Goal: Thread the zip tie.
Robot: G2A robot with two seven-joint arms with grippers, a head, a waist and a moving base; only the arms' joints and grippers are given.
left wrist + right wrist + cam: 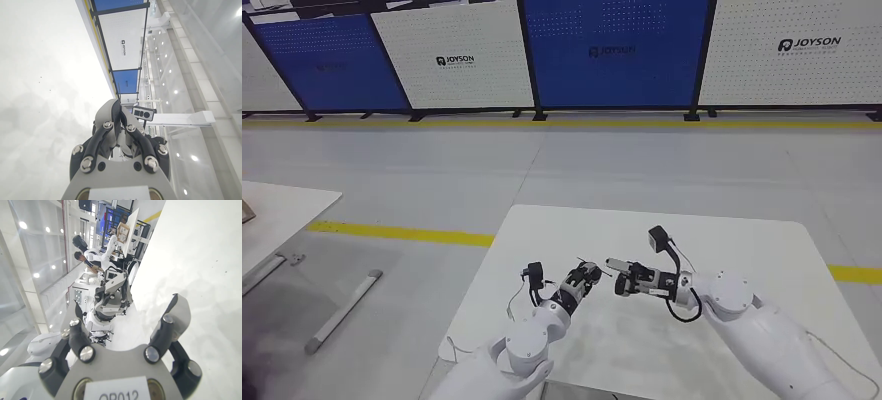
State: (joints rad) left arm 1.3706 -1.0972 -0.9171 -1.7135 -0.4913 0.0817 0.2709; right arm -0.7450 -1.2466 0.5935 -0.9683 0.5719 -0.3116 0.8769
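Left gripper (591,269), right gripper (619,277) near, tip to tip, barring each other; bare table (742,250) around both.

my left gripper (119,103): pale grey fingers, black ribbed pads | zip tie (119,91): black | my right gripper (125,299): silver fingers, black links | worktop (722,330): plain white | back panels (612,50): blue and white, dotted | floor line (402,233): yellow

A white table (742,250) with rounded corners carries the work. The left gripper (591,270) and the right gripper (619,277) hang over its middle part, tips facing each other. A few small dark specks (40,77) lie on the top, ahead and to one side of the left gripper's tips. A few more lie past the right gripper's table-side finger.
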